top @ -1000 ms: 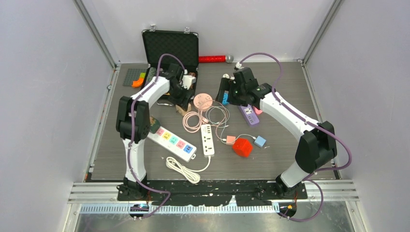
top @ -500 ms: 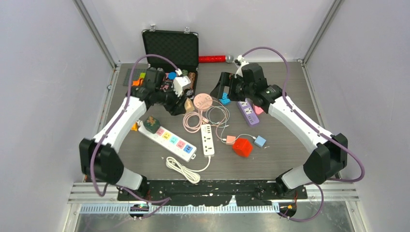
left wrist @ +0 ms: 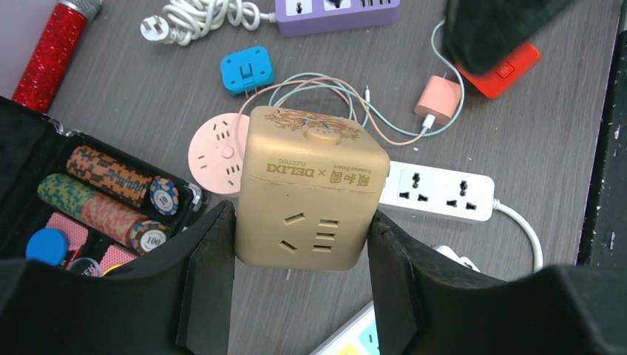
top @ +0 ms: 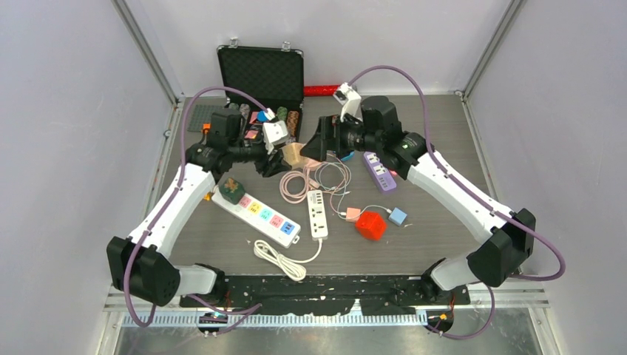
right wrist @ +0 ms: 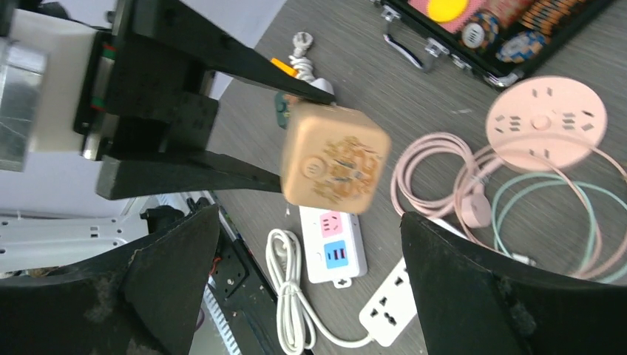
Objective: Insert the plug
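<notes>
The left gripper [left wrist: 299, 222] clenches the gold Delixi cube socket [left wrist: 310, 177] above the dark wood-grain surface [top: 480, 140]; the right gripper [right wrist: 309, 214], spread wide, faces it. Pale walls [top: 74, 111] enclose the surface.

Open black case [top: 260, 72] at rear, poker chips [left wrist: 107, 177] inside; red glitter microphone [left wrist: 50, 58] just beside it.

Tan cube socket [top: 294, 154] gripped in the left gripper [top: 285, 158], right gripper [top: 319, 142] set just beside it, fingers spread, white power strip [top: 317, 213] and red cube [top: 371, 225] laid on the tabletop [top: 444, 118]
</notes>
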You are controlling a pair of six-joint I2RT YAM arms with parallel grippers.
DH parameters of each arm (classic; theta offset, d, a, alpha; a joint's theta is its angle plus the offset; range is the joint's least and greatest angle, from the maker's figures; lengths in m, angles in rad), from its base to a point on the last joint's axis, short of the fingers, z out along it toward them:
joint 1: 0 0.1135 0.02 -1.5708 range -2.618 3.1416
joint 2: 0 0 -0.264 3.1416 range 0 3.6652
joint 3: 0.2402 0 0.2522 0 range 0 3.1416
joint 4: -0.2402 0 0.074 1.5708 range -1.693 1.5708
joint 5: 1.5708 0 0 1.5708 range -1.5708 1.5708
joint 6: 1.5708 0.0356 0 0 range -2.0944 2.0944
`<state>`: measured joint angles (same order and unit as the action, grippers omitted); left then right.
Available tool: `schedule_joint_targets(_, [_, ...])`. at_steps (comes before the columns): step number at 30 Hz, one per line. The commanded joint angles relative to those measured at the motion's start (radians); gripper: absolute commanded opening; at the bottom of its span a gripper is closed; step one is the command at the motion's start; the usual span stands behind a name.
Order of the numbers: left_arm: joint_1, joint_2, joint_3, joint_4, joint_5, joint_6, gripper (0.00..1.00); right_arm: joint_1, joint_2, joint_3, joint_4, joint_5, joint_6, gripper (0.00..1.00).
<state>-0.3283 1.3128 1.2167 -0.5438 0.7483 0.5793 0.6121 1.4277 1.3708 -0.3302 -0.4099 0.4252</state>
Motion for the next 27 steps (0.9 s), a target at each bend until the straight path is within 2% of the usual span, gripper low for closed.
schedule_joint_targets(1, [-0.008, -0.063, -0.010, 0.112, 0.033, -0.008, 0.00, 0.048, 0.051, 0.107, -0.015, 0.014, -0.051, 0.96])
schedule_joint_targets(8, [-0.020, -0.129, -0.092, 0.228, -0.017, -0.045, 0.00, 0.076, 0.178, 0.238, -0.133, 0.103, -0.039, 0.97])
schedule_joint_targets(15, [-0.021, -0.156, -0.138, 0.345, -0.041, -0.096, 0.00, 0.095, 0.247, 0.325, -0.196, 0.059, -0.057, 0.99])
schedule_joint_targets(17, [-0.021, -0.158, -0.154, 0.394, -0.056, -0.117, 0.00, 0.095, 0.260, 0.347, -0.220, 0.045, -0.070, 0.96])
schedule_joint_targets(22, [-0.021, -0.167, -0.171, 0.422, -0.079, -0.127, 0.00, 0.097, 0.249, 0.332, -0.189, 0.038, -0.055, 0.76])
schedule_joint_targets(24, [-0.021, -0.175, -0.178, 0.433, -0.089, -0.131, 0.01, 0.098, 0.249, 0.331, -0.180, 0.030, -0.050, 0.62])
schedule_joint_targets(25, [-0.021, -0.178, -0.185, 0.446, -0.100, -0.151, 0.04, 0.097, 0.249, 0.331, -0.177, 0.027, -0.046, 0.48])
schedule_joint_targets(26, [-0.021, -0.180, -0.188, 0.456, -0.108, -0.166, 0.06, 0.097, 0.248, 0.330, -0.171, 0.026, -0.046, 0.41])
schedule_joint_targets(27, [-0.021, -0.181, -0.191, 0.464, -0.123, -0.194, 0.15, 0.097, 0.248, 0.329, -0.167, 0.027, -0.039, 0.28])
